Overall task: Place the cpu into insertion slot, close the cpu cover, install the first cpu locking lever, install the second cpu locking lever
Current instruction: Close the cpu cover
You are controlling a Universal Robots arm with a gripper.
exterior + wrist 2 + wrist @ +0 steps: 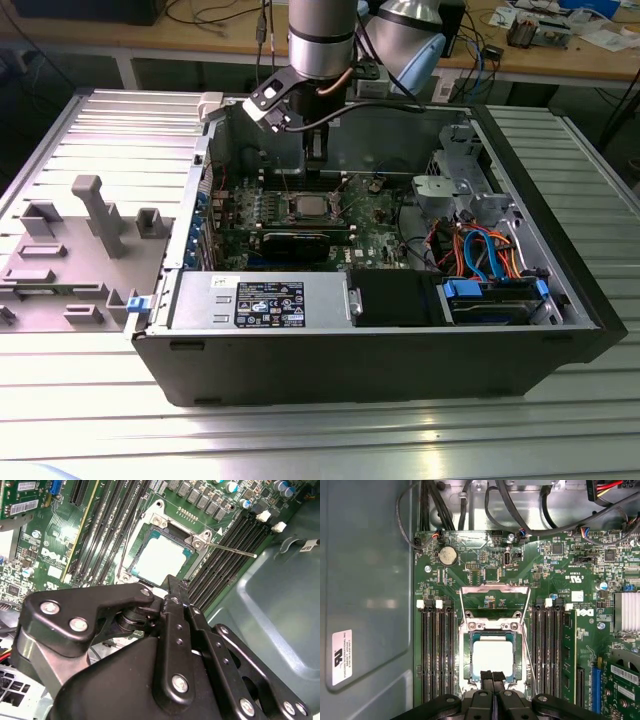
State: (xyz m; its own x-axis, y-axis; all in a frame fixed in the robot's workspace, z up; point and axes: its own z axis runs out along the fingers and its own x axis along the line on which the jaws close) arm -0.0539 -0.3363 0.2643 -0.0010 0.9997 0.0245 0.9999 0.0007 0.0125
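The cpu (pixel 492 656) lies in its socket on the green motherboard, silver top up; it also shows as a pale square (pixel 157 557) and, in the exterior view, mid-board (pixel 305 207). The cpu cover (pixel 492 626), a silvery frame, stands swung open, leaving it uncovered. Thin wire locking levers (pixel 532 645) stand raised off the socket, and one sticks out sideways (pixel 231 550). My gripper (pixel 493 676) is shut with nothing between its fingers. Its tips hover above the cpu. In the exterior view my gripper (pixel 317 165) reaches down into the case.
Memory slots (pixel 437 650) flank the socket on both sides. The open case holds a labelled power supply box (pixel 260 300), a drive cage with orange and blue cables (pixel 490 250) and a grey inner wall (pixel 367 580). Grey fixtures (pixel 90 215) stand at the exterior view's left.
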